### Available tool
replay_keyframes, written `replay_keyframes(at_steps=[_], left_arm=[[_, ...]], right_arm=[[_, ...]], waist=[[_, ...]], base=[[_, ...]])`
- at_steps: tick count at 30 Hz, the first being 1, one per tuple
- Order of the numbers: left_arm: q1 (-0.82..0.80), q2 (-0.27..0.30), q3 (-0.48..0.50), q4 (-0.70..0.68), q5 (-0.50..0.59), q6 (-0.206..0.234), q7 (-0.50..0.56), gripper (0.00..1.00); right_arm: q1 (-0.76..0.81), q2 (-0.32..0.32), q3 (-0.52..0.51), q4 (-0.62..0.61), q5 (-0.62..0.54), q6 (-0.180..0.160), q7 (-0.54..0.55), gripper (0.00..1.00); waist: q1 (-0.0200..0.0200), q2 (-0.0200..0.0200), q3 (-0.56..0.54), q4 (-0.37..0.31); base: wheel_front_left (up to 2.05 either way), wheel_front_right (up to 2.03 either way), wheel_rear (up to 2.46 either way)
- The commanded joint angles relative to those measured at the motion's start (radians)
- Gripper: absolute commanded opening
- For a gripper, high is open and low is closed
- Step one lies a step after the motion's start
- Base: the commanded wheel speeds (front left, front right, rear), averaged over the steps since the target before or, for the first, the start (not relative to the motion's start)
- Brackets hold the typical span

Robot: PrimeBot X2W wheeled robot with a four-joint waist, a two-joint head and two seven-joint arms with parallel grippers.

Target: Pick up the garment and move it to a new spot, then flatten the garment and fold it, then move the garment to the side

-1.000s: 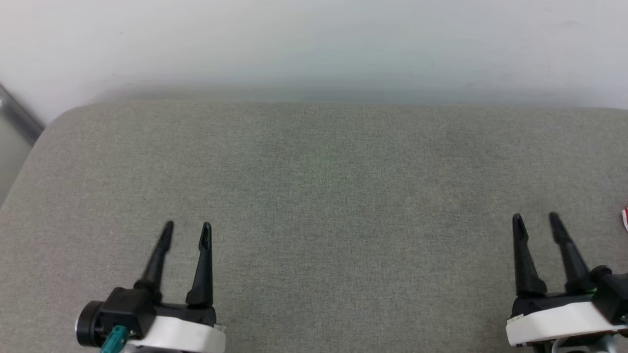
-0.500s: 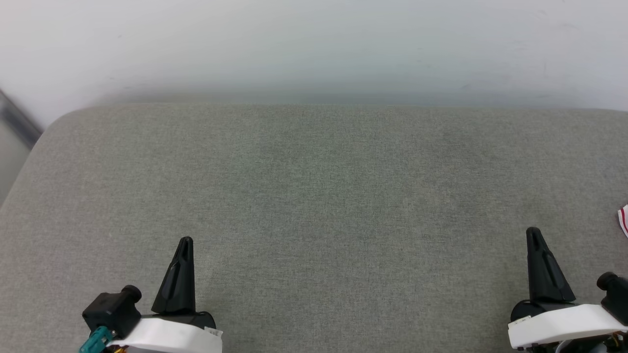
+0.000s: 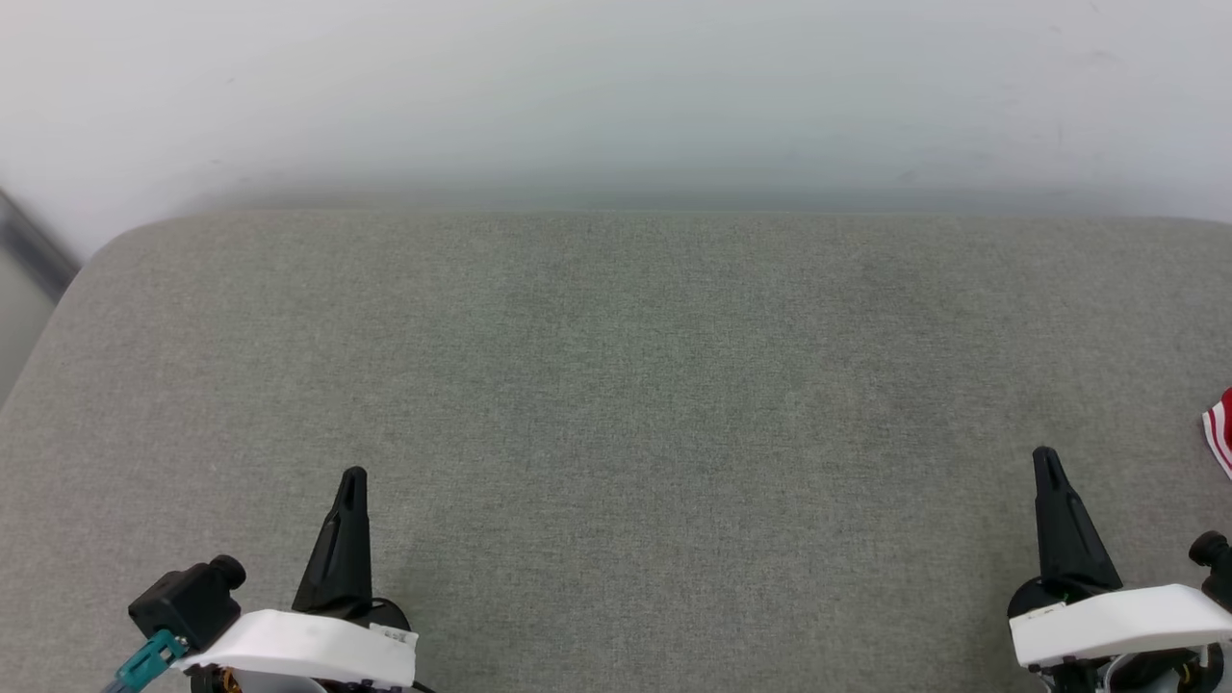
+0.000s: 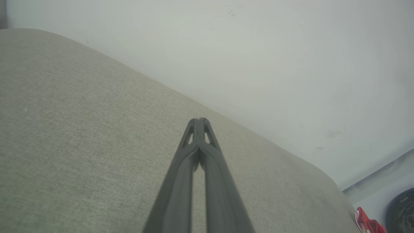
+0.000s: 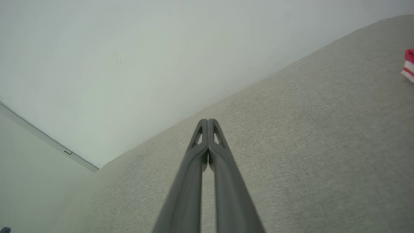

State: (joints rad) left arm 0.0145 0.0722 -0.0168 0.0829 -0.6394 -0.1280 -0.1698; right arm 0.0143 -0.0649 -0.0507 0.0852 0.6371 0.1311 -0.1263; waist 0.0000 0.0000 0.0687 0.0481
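Pressed together tip to tip into one dark spike, the left fingers (image 3: pixel 345 544), nothing pinched, poised over a grey fabric surface (image 3: pixel 616 385). Closed the same way and just as empty, the right fingers (image 3: pixel 1064 534). Plain grey weave between the two pairs. Beyond both sets of tips, the far rounded edge of the surface, then a pale wall (image 3: pixel 616 96).

Well apart from the left fingers, out past the outer side of the right fingers and a little beyond their tips, the garment (image 3: pixel 1220 435): a small corner of red and white stripes cut by the frame edge, lying on the surface, untouched. In the right wrist view, the same striped scrap up and to the right of the closed tips. In the left wrist view, a red bit low at the right, possibly the same garment, too small to tell.
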Motion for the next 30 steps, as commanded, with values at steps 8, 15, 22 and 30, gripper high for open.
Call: replay_keyframes(at_steps=[8, 15, 22, 30], left_arm=[[-0.038, 0.011, 0.01, 0.012, -0.148, -0.002, 0.029, 0.0], [-0.051, 0.015, 0.017, 0.031, -0.273, -0.002, 0.057, 0.0], [-0.058, 0.016, 0.023, 0.046, -0.362, -0.003, 0.078, 0.0], [-0.069, 0.017, 0.031, 0.062, -0.456, -0.003, 0.1, 0.0]], right_arm=[[-0.043, -0.013, 0.0, 0.011, 0.145, 0.0, 0.026, 0.0], [-0.054, -0.015, -0.002, 0.032, 0.268, 0.0, 0.051, 0.0], [-0.063, -0.016, -0.004, 0.046, 0.357, 0.0, 0.069, 0.0], [-0.071, -0.016, -0.007, 0.062, 0.449, 0.0, 0.089, 0.0]], waist=[[0.0, 0.0, -0.006, -0.004], [0.0, 0.0, -0.012, -0.008], [0.0, 0.0, -0.016, -0.012], [0.0, 0.0, -0.022, -0.016]], base=[[0.0, 0.0, 0.0], [0.0, 0.0, 0.0], [0.0, 0.0, 0.0], [0.0, 0.0, 0.0]])
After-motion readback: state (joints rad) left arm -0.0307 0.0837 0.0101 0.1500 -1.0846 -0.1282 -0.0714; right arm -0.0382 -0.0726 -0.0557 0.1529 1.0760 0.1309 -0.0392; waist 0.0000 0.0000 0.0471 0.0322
